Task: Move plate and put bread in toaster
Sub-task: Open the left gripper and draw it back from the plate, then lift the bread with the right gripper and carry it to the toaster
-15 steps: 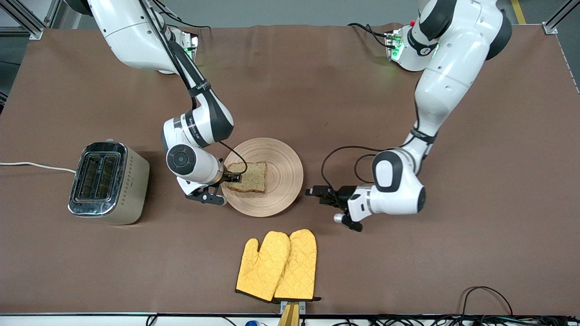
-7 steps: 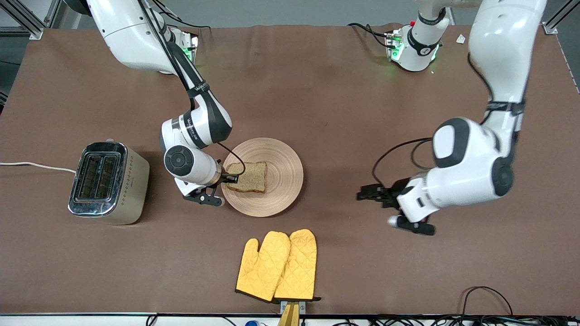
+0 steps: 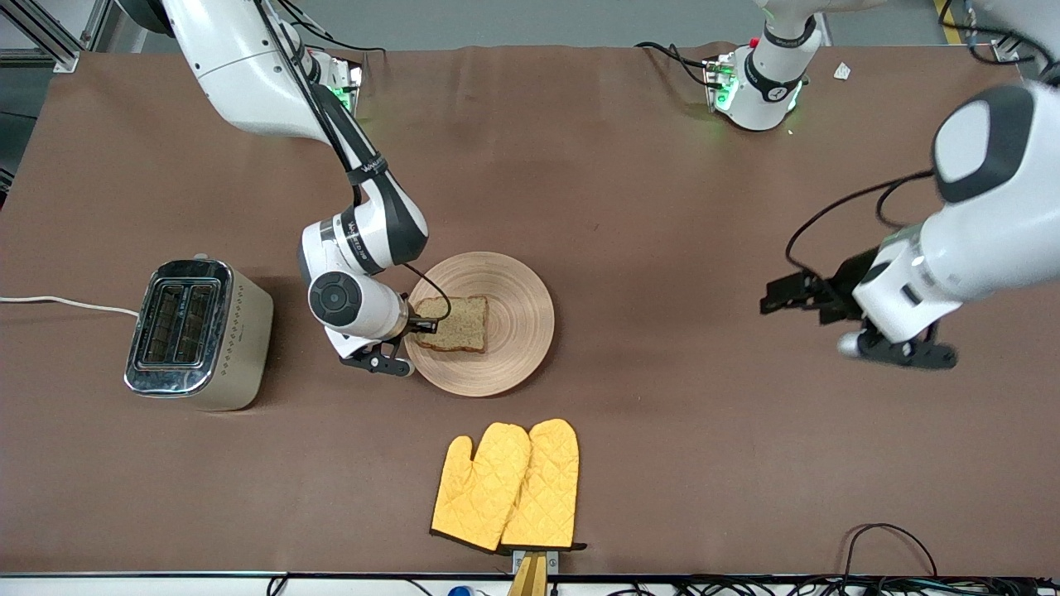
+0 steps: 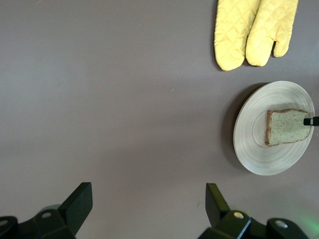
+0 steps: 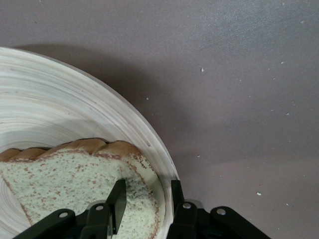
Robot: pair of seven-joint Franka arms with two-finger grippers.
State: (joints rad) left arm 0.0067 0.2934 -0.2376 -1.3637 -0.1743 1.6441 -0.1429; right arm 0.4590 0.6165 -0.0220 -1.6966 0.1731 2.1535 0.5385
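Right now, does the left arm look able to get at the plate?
Probably yes. The left gripper hangs open over bare table toward the left arm's end, nothing between it and the plate. The right gripper, closing on the bread, occupies only the rim toward the toaster.

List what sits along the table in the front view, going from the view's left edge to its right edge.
Toaster → right gripper at the plate's edge → bread on the plate → left gripper, open over bare table. The oven mitts lie nearer the camera, below the plate, so they are left out.
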